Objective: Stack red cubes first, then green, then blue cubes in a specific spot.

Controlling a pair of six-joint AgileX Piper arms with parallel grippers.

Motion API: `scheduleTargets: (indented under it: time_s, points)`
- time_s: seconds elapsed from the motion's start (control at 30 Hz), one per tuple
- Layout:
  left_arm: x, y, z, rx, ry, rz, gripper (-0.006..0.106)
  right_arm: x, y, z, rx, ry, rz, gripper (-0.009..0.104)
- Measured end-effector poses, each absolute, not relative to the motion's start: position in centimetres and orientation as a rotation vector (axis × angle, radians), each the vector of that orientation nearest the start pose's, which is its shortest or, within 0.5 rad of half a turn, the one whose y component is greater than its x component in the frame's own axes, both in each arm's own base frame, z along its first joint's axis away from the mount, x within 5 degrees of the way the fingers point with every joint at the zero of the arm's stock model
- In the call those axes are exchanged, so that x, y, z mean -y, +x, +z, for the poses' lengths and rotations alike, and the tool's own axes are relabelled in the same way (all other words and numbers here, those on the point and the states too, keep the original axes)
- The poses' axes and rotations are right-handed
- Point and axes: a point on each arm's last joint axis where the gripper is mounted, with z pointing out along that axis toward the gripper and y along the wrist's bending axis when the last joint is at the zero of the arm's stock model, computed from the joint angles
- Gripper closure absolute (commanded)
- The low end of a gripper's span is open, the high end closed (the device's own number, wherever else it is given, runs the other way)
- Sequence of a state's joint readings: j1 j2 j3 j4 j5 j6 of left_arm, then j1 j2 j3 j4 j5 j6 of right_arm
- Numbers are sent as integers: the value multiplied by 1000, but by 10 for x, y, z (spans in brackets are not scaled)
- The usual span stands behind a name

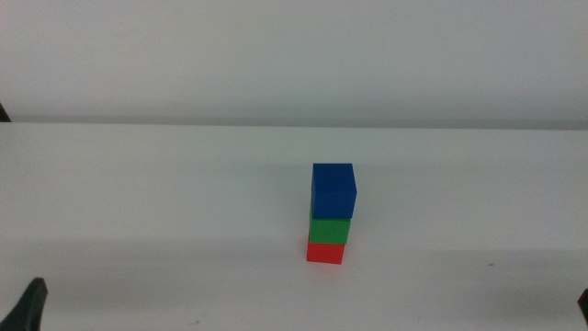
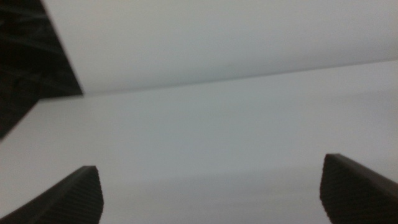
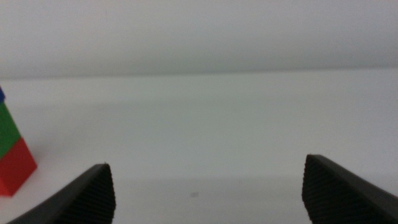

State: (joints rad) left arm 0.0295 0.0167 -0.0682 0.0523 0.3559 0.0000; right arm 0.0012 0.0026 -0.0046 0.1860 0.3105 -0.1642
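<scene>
Three cubes stand in one upright stack on the white tabletop (image 1: 165, 202), a little right of centre in the middle view. The red cube (image 1: 325, 252) is at the bottom, the green cube (image 1: 330, 229) sits on it, and the blue cube (image 1: 333, 189) tops the stack. The right wrist view catches the stack at its edge: red cube (image 3: 15, 167) under green cube (image 3: 7, 129). My left gripper (image 2: 211, 193) waits at the bottom left corner of the table, open and empty. My right gripper (image 3: 208, 190) waits at the bottom right corner, also open with nothing between its jaws.
A pale wall (image 1: 294, 55) rises behind the table's back edge. A dark structure (image 2: 31, 56) shows at the side of the left wrist view.
</scene>
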Motion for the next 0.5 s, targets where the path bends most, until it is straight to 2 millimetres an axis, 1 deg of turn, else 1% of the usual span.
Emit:
scheduleTargets:
  time_s: [0.1, 0.27, 0.5]
  points:
    - [-4, 54, 188, -1795, -63, 61, 7, -5, 55, 191, -1747, -23, 55, 15]
    - [-5, 56, 193, -1715, -82, 71, 7, -4, 55, 193, -1724, -20, 52, 15]
    - [-5, 56, 194, -1701, -82, 72, 7, -4, 55, 192, -1726, -20, 52, 15]
